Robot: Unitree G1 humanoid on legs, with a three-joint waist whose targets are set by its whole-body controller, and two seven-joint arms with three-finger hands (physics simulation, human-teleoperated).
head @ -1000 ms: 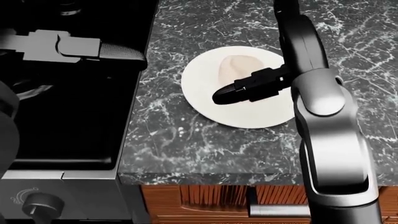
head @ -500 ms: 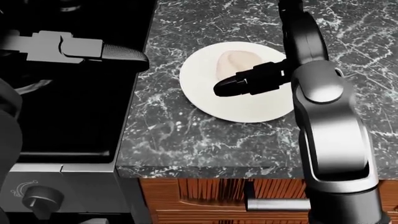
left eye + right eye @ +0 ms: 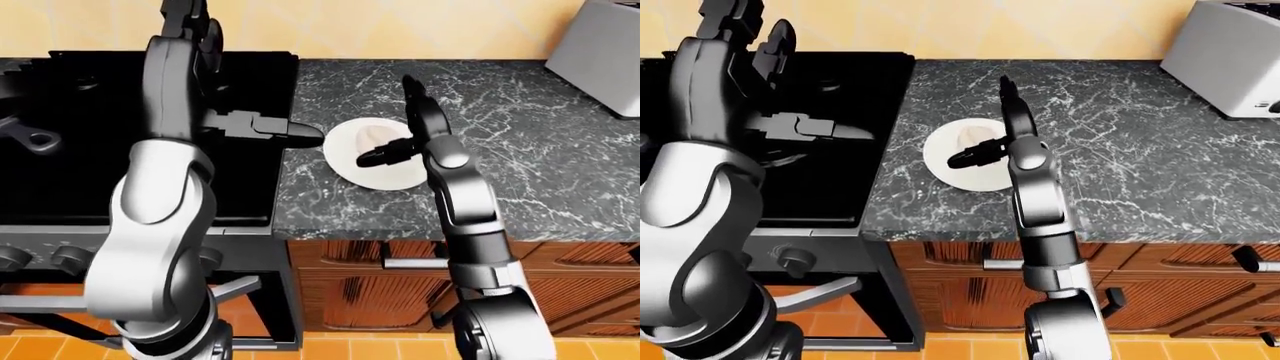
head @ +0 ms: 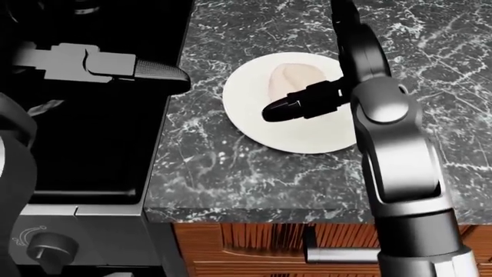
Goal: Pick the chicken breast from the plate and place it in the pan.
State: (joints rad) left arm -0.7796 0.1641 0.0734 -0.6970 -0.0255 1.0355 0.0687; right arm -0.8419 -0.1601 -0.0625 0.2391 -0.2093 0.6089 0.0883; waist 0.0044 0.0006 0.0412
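Observation:
The pale chicken breast (image 4: 288, 76) lies on the white plate (image 4: 307, 138) on the dark marble counter (image 4: 231, 173). My right hand (image 4: 277, 109) reaches over the plate from the right. Its thumb is stretched out flat, pointing left, just below the chicken in the head view and covering its lower edge. The hand does not close round the chicken. My left hand (image 4: 173, 75) hovers open and empty over the stove's right edge, left of the plate. A dark pan handle (image 3: 28, 136) shows on the black stove (image 3: 100, 172) at the left of the left-eye view.
A grey toaster (image 3: 1230, 52) stands on the counter at the top right. Stove knobs (image 4: 50, 248) and a drawer handle (image 4: 338, 254) lie below the counter's near edge. My left forearm (image 3: 170, 82) crosses over the stove.
My right forearm has swung a little left while its thumb stays over the plate. My left hand has edged right. The chicken has not moved.

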